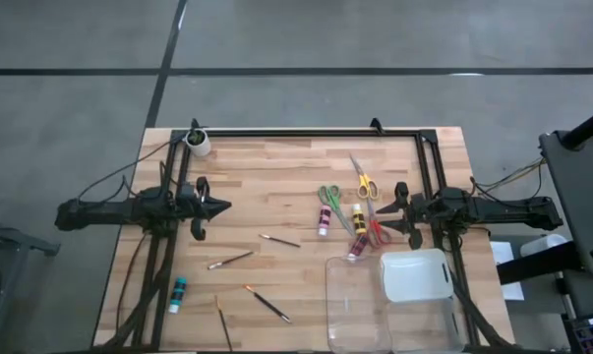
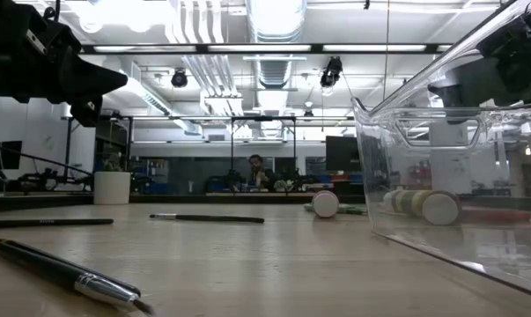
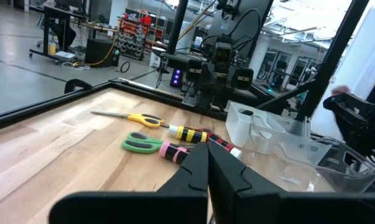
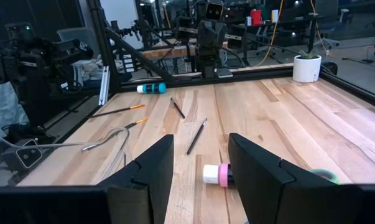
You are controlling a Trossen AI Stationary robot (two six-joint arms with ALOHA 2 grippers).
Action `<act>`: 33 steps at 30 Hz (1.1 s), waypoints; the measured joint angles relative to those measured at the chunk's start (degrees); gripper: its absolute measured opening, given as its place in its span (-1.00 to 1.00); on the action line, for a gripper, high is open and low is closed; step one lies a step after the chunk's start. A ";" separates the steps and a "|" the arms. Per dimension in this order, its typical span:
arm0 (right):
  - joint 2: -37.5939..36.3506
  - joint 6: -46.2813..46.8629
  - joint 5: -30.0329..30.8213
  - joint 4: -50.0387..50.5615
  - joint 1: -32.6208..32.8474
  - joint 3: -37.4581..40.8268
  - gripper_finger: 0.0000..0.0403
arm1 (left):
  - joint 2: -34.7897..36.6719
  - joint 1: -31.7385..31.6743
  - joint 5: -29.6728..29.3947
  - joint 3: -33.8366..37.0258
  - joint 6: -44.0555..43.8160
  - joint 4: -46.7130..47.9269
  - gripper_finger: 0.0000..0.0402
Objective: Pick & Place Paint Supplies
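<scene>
Several supplies are clustering right of centre in the high view: the pink bottle (image 1: 324, 222), its long axis running up-down, is lying just left of the right gripper (image 1: 402, 208) (jaws half apart, empty). The left gripper (image 1: 223, 206), closed, is waiting farther away.

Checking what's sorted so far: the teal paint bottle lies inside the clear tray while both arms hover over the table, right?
Not quite. The teal paint bottle lies on the bare table near the left arm, far from the clear tray, as the high view shows. Both arms do hover over the table.
</scene>
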State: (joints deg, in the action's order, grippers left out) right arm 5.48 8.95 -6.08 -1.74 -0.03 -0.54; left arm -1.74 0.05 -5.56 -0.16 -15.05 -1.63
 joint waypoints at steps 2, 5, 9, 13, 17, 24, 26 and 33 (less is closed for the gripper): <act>0.00 0.01 -0.01 0.00 0.00 0.00 -0.24 | 0.02 0.00 0.02 0.00 0.00 0.01 -1.00; 0.00 0.01 0.01 0.00 0.02 0.00 -0.24 | 0.00 0.00 0.02 0.00 0.00 0.00 -1.00; 0.00 0.00 0.01 0.00 0.00 0.00 -0.24 | 0.02 -0.02 0.02 0.00 0.00 0.02 -1.00; -0.02 0.00 0.01 0.00 0.01 0.00 -0.24 | 0.02 -0.01 0.02 -0.01 0.00 0.00 -1.00; -0.02 0.00 0.00 0.00 0.01 0.00 -0.24 | 0.00 0.00 0.02 -0.01 0.00 0.02 -1.00; -0.09 0.00 0.01 0.00 0.02 0.00 -0.24 | 0.01 0.00 0.02 -0.01 0.00 0.00 -1.00; -0.07 -1.17 0.08 -0.26 0.00 0.00 -0.24 | 0.00 0.00 0.02 -0.02 0.00 0.02 -1.00; -0.07 -4.10 0.08 -2.08 0.00 0.00 -0.24 | 0.00 0.00 0.02 -0.01 0.00 0.01 -1.00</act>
State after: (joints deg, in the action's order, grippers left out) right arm 5.41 4.85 -6.00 -3.81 -0.03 -0.54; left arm -1.74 0.05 -5.54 -0.18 -15.05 -1.62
